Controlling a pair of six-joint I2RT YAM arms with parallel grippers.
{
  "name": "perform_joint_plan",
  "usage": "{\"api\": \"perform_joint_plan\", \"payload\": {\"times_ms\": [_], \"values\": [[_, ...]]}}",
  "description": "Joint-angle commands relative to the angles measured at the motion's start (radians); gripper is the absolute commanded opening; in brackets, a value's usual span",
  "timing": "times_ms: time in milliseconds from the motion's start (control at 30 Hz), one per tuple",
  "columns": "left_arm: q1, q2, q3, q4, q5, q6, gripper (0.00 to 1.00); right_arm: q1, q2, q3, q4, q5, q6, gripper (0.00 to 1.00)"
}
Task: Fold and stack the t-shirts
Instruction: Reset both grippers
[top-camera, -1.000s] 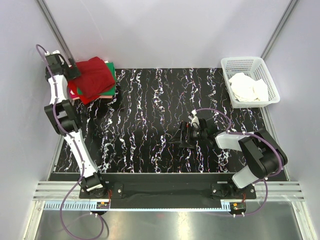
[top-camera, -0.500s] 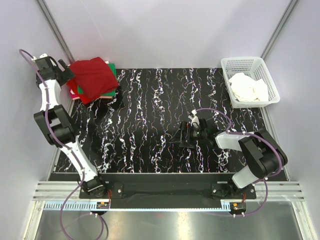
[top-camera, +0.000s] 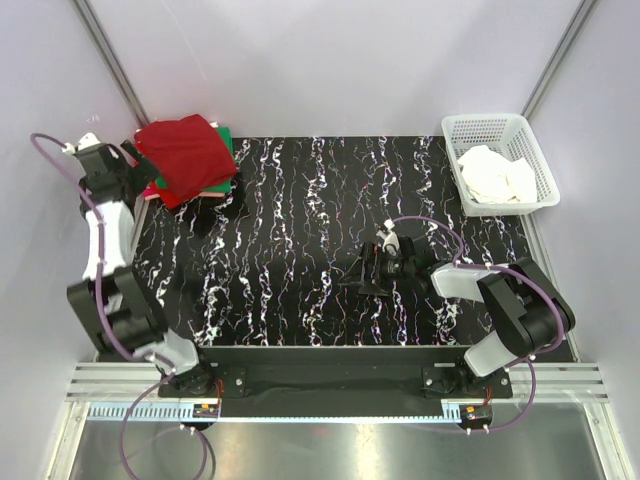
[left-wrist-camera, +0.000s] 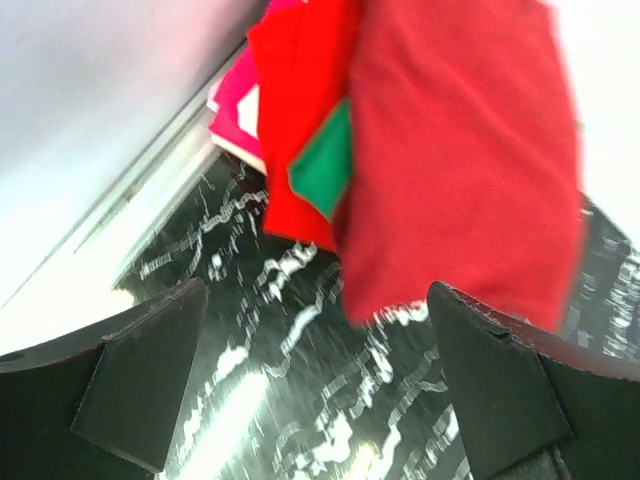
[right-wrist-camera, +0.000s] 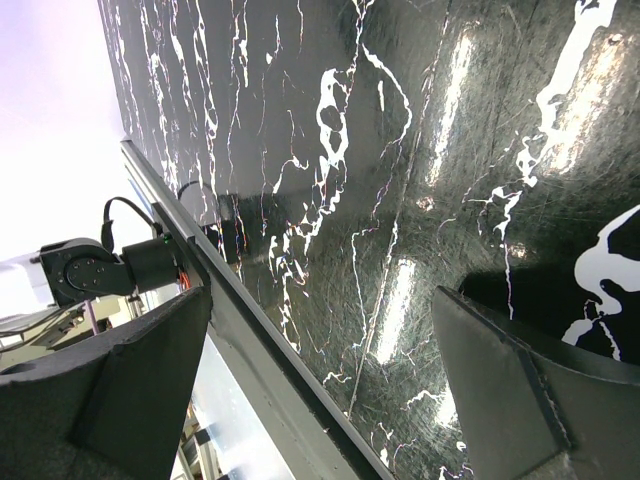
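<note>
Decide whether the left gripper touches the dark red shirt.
Cannot tell. In the top view the left gripper and dark red shirt overlap; the wrist view shows no plain gap either.

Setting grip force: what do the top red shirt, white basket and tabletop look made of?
Top red shirt: soft matte cloth; its edge hangs limp.
Basket: probably rigid white plastic, with moulded lattice walls.
Tabletop: hard glossy black surface with white veins and glare; stone or a printed pattern, unclear.

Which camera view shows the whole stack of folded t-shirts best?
Top external: the whole stack of t-shirts is in frame, dark red on top. Left wrist shows it close but blurred and cropped. Right wrist shows none of it.
</note>
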Motion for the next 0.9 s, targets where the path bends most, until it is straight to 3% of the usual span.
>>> {"api": "perform_joint_plan", "payload": {"times_ms": [0,167,367,667,767,867], "values": [[-0.007,-0.199,-0.114,0.098,0.001,-0.046,0.99,-0.008,-0.006,0.027,0.025,-0.014,-0.007,1.00],[-0.059,-0.419,-0.258,0.071,0.089,-0.070,0.99,-0.006,-0.002,0.035,0.009,-0.009,-0.009,1.00],[-0.182,-0.715,-0.389,-0.071,0.134,-0.063,0.99,-0.008,0.008,0.043,-0.003,-0.008,-0.007,1.00],[-0.265,-0.830,-0.493,-0.296,0.325,0.080,0.99,-0.008,0.020,0.055,-0.017,-0.009,-0.007,1.00],[-0.306,-0.867,-0.508,-0.339,0.226,0.088,0.99,-0.008,0.028,0.059,-0.021,-0.012,-0.006,1.00],[-0.351,-0.893,-0.525,-0.312,0.236,0.089,0.99,-0.008,0.032,0.063,-0.026,-0.014,-0.006,1.00]]}}
